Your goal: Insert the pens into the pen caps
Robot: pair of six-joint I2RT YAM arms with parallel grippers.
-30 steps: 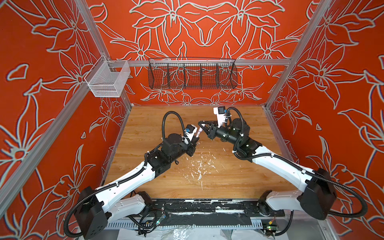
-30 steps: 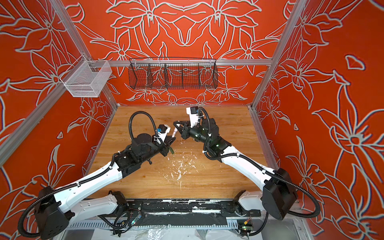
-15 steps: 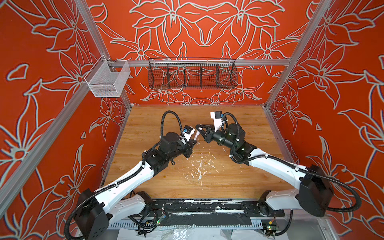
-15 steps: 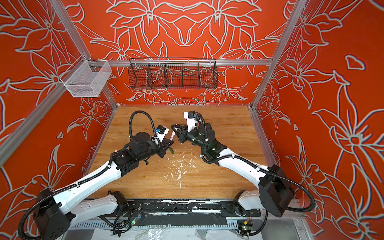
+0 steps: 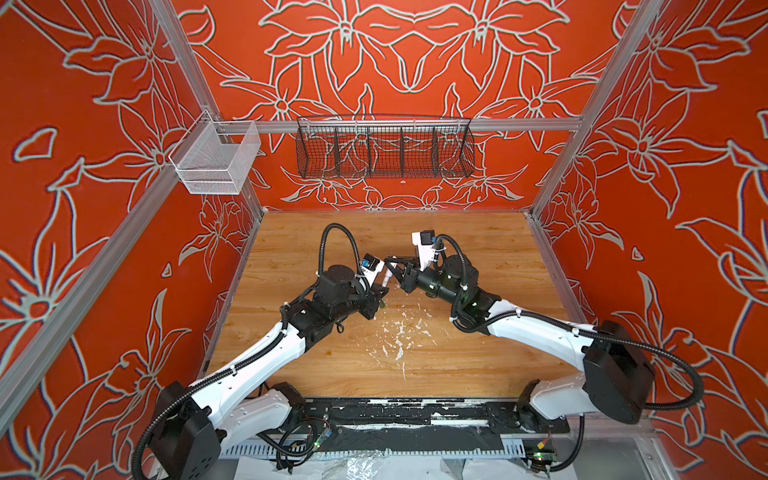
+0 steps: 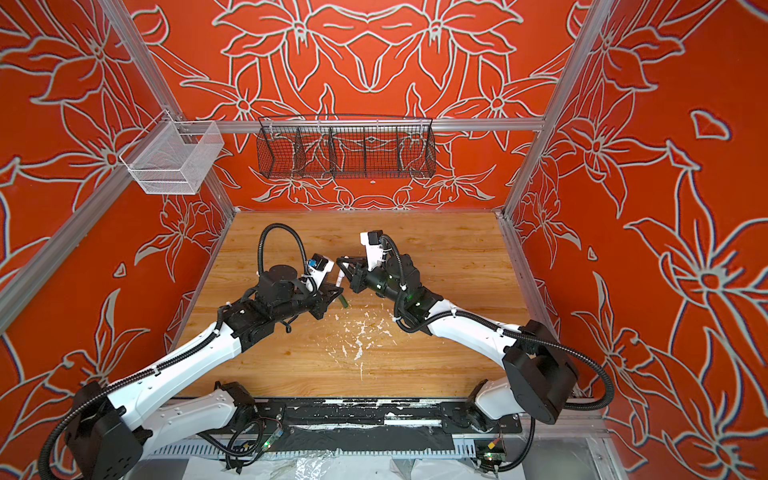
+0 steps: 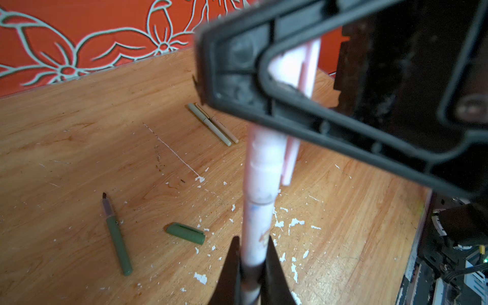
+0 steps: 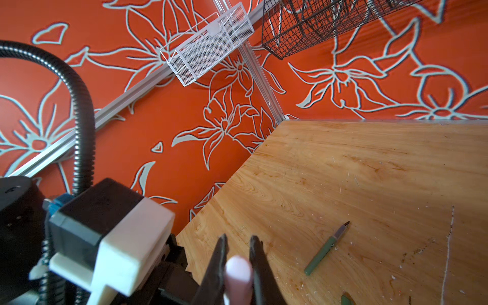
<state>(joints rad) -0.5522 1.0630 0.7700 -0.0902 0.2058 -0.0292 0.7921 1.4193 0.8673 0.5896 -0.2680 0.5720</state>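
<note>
– Left gripper (image 7: pixel 253 239): what is it doing?
– Its two dark fingers are pressed together on the pale pink pen (image 7: pixel 254 227). They grip the barrel, and the pen stands out past the fingertips.
– And the far end of the pen?
– It runs into the pale pink cap (image 7: pixel 265 163), a thicker tube with ringed steps. A seam shows where barrel meets cap. The right gripper (image 8: pixel 239 245) is clamped on that cap: in its wrist view the cap's rounded end sits squeezed between the fingers.
– How does the pink look?
– Very pale, almost white, with faint smudges on the barrel. A second pink strip runs beside the cap; I cannot tell what it is.
– Where is all this?
– In both top views it is just below the middle of the frame, where the two grippers meet tip to tip over the wooden table (image 5: pixel 457 365). The pen shows there only as a small pale sliver.
– Anything else lying about?
– The dark green pen (image 7: pixel 117 237) lies flat on the table, uncapped, with a greyish neck and a dark pointed tip. The dark green cap (image 7: pixel 186 233) lies near it, apart. Further off toward the orange wall (image 7: pixel 79 31), the light green pen (image 7: pixel 208 124) and the tan pen (image 7: pixel 224 129) lie side by side, touching, each with a seam partway along. White paint flecks (image 7: pixel 293 223) are scattered on the wood beneath the pink pen.
</note>
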